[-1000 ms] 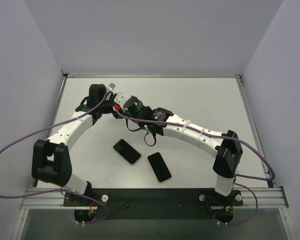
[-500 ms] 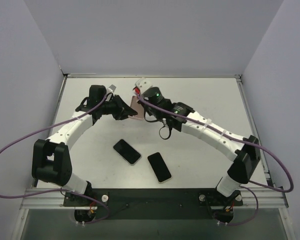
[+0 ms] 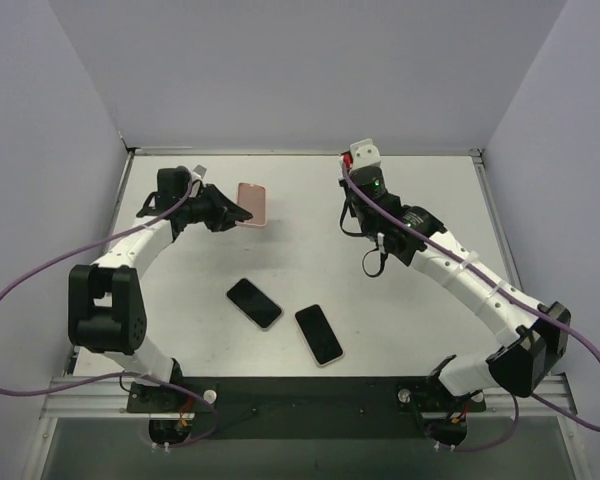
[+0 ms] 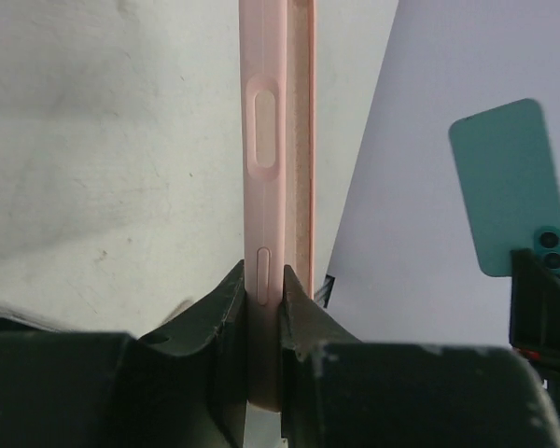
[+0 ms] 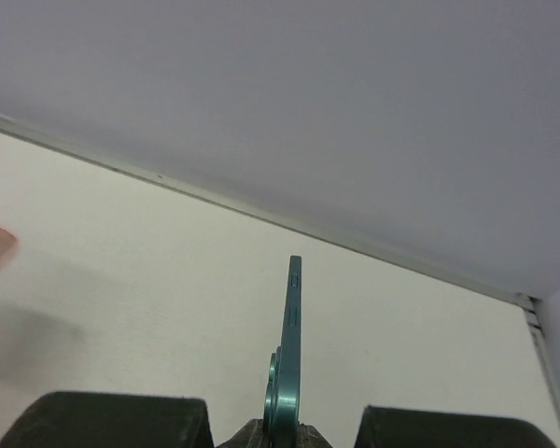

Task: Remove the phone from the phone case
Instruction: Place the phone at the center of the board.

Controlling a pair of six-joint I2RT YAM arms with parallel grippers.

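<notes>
My left gripper [image 3: 223,209] [image 4: 264,291] is shut on the lower end of the pink phone case [image 3: 251,205] [image 4: 266,177] and holds it edge-on above the back left of the table. My right gripper [image 3: 357,168] [image 5: 282,435] is shut on the teal phone [image 5: 289,355] and holds it upright at the back middle, well to the right of the case. The phone's back and camera lenses show in the left wrist view [image 4: 509,199]. Phone and case are apart. The phone hardly shows in the top view.
Two black phones [image 3: 254,302] [image 3: 319,334] lie flat on the white table near the front middle. Grey walls enclose the table [image 3: 420,300] on the left, back and right. Purple cables hang from both arms.
The two grippers have pulled apart. The right arm swung right and back with the teal phone. The left arm drew left with the pink case, now without the phone.
</notes>
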